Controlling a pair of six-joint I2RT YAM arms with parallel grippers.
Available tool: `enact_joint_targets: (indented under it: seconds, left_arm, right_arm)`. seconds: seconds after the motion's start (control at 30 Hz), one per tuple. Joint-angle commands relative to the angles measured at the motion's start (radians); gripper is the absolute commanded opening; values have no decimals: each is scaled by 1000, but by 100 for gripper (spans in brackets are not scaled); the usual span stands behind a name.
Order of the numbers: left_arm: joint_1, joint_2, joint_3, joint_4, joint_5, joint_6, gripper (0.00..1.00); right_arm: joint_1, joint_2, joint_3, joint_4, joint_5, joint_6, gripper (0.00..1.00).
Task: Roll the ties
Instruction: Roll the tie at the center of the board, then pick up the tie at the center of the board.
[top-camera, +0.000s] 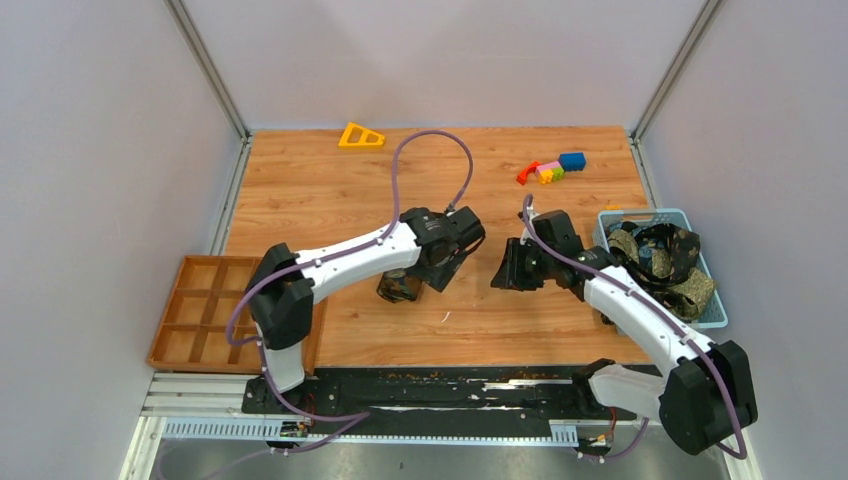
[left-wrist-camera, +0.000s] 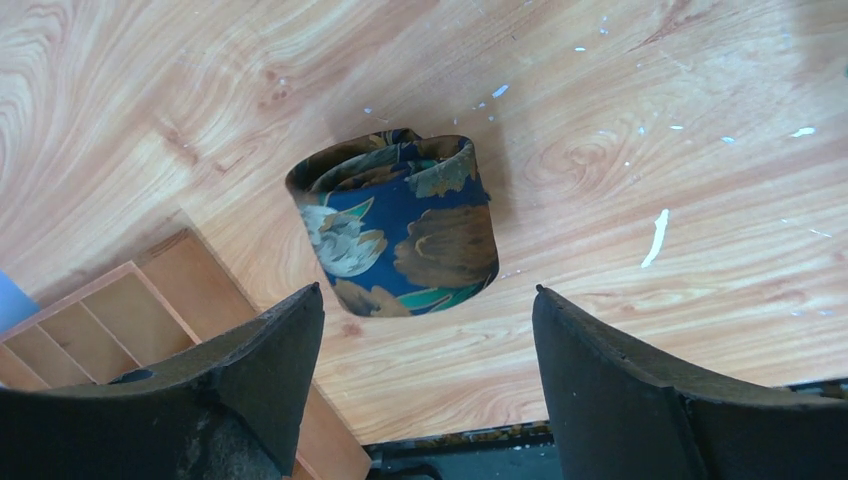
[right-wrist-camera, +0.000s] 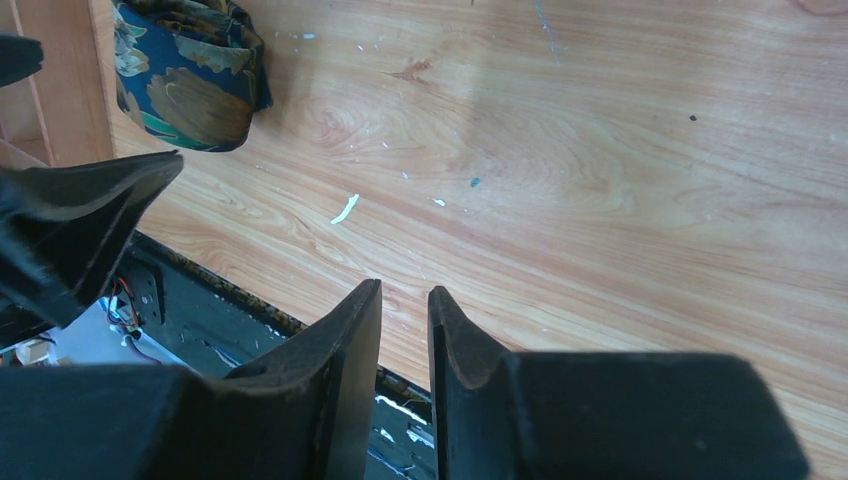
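One tie (top-camera: 400, 288) lies rolled into a short cylinder on the wooden table, dark blue with gold and teal flowers. In the left wrist view the rolled tie (left-wrist-camera: 400, 225) sits just beyond my left gripper (left-wrist-camera: 429, 291), which is wide open and touches nothing. From above, the left gripper (top-camera: 445, 270) hovers right beside the roll. My right gripper (top-camera: 505, 272) hangs over bare table to the right, its jaws (right-wrist-camera: 405, 287) a narrow gap apart with nothing between them. The roll (right-wrist-camera: 190, 85) shows at the right wrist view's top left. More ties (top-camera: 660, 255) are heaped in a basket.
The light blue basket (top-camera: 715, 310) stands at the right edge. A wooden compartment tray (top-camera: 205, 310) lies at the near left, close to the roll (left-wrist-camera: 100, 320). Colourful toy blocks (top-camera: 550, 168) and a yellow triangle (top-camera: 361, 136) lie at the back.
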Motion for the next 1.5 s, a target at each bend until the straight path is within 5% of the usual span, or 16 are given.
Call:
enact_joint_targets:
  seconds: [0.0,0.47,0.6,0.7,0.83,1.2,1.47]
  left_arm:
    - [8,-119,11,16,-23,9,84]
    - [320,-501,-380,392,225,-13,100]
    - [419,-465,-439,415,376,-5,100]
    - [426,-441,-476,469,399,1,100]
    - [428,-416,-516,534,462,14,100]
    - [439,-311,-576,586,516,47,100]
    - [440,-268,-606,629,557,44,100]
  right_arm:
    - [-1,-28,48,17,7,26,25]
    - [-1,-17,-39,171,89,29,27]
    - [-1,-18,-74,253,86,12,36]
    - [-1,-17,-98,298,97,-4,59]
    - [-2,-8,-130,345,100,-17,71]
    - [-1,20,-193,435,87,-57,85]
    - [-2,56,-207,463,90,-86,86]
